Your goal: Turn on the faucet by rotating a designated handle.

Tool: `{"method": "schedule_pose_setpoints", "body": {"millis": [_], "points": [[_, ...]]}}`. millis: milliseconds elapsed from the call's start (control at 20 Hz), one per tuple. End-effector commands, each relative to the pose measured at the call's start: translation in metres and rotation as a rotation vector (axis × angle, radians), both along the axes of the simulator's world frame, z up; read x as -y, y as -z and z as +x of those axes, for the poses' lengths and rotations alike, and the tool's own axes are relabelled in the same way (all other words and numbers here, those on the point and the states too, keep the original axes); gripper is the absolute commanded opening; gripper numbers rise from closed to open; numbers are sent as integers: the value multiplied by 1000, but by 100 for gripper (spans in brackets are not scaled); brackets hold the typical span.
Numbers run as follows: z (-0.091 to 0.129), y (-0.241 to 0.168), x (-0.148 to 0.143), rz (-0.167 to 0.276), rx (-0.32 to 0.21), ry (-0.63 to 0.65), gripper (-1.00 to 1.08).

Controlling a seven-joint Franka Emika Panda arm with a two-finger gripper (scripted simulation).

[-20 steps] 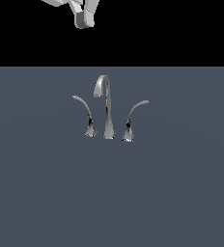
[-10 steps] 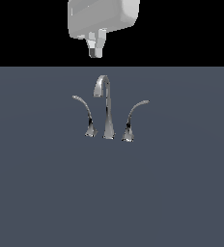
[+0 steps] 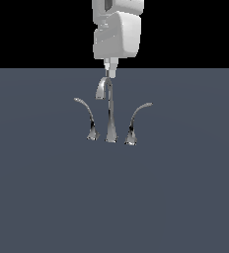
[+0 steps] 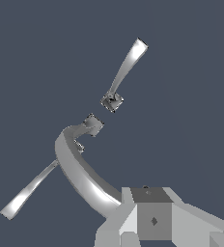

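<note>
Though nothing on the dark grey-blue flat surface (image 3: 47,197) has been touched, the approach looks well under way. Nearest the exterior camera, the small shiny chrome faucet (image 3: 110,116) stands as three pieces in a row: a twin lever curling toward the exterior view's left (image 3: 87,118), the tall slim hooked spout (image 3: 108,108) in the middle, and the designated handle, a thin chrome lever on a flared base (image 3: 136,121), sweeping toward the exterior view's right. All three stand upright, near one another but apart.

Beyond and above them, the white-bodied gripper (image 3: 110,74) hangs over the top of the spout, its fingers pointing down; in the exterior view it overlaps the hook, but I cannot tell whether it touches. The wrist view looks down past the grey fingers (image 4: 152,219) onto the spout's curve (image 4: 80,173), with the two levers spread to either side. Whether the jaws stand apart or closed cannot be told here.

I judge that the task is at its start: the gripper is not at the handle, so reaching it, engaging it and rotating it all remain.
</note>
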State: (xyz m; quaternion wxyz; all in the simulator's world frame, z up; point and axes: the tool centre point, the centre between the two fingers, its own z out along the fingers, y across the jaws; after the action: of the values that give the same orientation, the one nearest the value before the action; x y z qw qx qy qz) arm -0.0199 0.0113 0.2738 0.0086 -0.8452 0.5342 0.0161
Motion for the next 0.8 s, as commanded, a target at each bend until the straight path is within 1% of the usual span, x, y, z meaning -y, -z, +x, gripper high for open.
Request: {"method": "schedule_pose_setpoints", "body": {"millis": [0,450,750], "points": [[14,13,11,-5,0,74,-100],[60,57,60,-22,3,349,-100],[81,82,95,-31,5,511,-100]]}}
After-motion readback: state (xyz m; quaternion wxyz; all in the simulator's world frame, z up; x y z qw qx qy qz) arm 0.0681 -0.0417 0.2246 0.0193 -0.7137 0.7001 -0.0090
